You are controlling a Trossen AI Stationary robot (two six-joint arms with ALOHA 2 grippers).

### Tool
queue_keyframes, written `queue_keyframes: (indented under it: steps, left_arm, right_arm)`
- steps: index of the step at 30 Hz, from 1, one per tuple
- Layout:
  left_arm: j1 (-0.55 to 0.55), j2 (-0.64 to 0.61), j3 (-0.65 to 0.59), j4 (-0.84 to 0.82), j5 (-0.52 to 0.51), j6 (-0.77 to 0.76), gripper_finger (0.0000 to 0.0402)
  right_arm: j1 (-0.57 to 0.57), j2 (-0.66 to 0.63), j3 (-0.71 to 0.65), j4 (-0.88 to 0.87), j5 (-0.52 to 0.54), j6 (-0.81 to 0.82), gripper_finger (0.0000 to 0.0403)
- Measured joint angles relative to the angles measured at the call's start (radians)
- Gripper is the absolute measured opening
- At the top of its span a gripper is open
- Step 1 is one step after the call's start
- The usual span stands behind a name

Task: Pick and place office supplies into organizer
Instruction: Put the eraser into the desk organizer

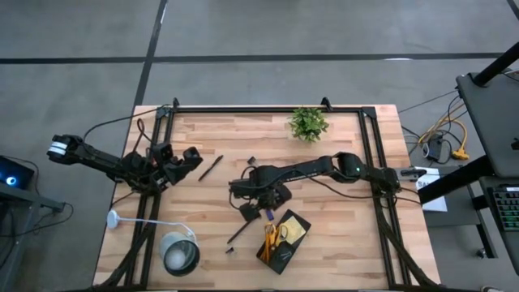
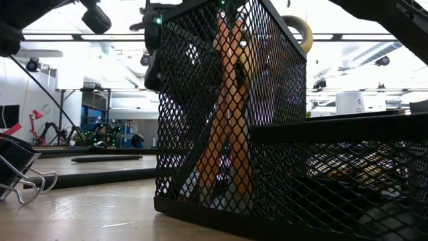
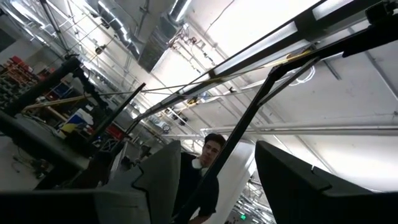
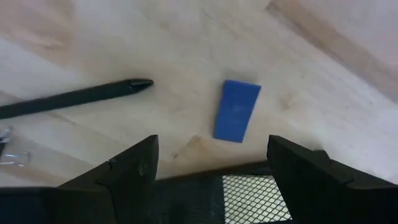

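— Where's the right gripper [image 4: 211, 171]?
— Jaws apart (nothing held), above the table; the blue piece [image 4: 236, 111] lies just ahead of the gap, long axis pointing away from the jaws.
— And the organizer [image 4: 245, 190]?
— Its mesh edge sits between the fingers.
— Left gripper [image 3: 214, 183]?
— Open, empty.

Even overhead light on the pale wooden tabletop [image 1: 340, 162], soft shadows. Low view backlit by bright ceiling; black wire-mesh organizer [image 2: 227, 107] close, slightly blurred.
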Motion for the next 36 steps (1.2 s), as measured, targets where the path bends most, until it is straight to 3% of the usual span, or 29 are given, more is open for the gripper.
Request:
queue_keyframes:
  steps: [4,13,18,36]
  left_arm:
    - [0.0,-0.005,0.0,0.001,0.0,0.0,0.0191]
    - [0.0,-0.007,0.002,0.002,0.0,0.0,0.0191]
    - [0.0,-0.014,0.002,0.001,0.005,0.0,0.0191]
    - [0.0,-0.028,0.002,0.001,0.007,0.0,0.0191]
  right_arm:
    - [-0.004,0.0,-0.029,0.002,-0.052,0.001,0.0278]
    - [-0.017,0.0,-0.068,0.043,-0.028,0.001,0.0261]
    - [-0.018,0.001,-0.1,0.068,-0.078,0.013,0.026]
    - [-0.03,-0.006,-0.171,0.168,-0.052,0.027,0.0231]
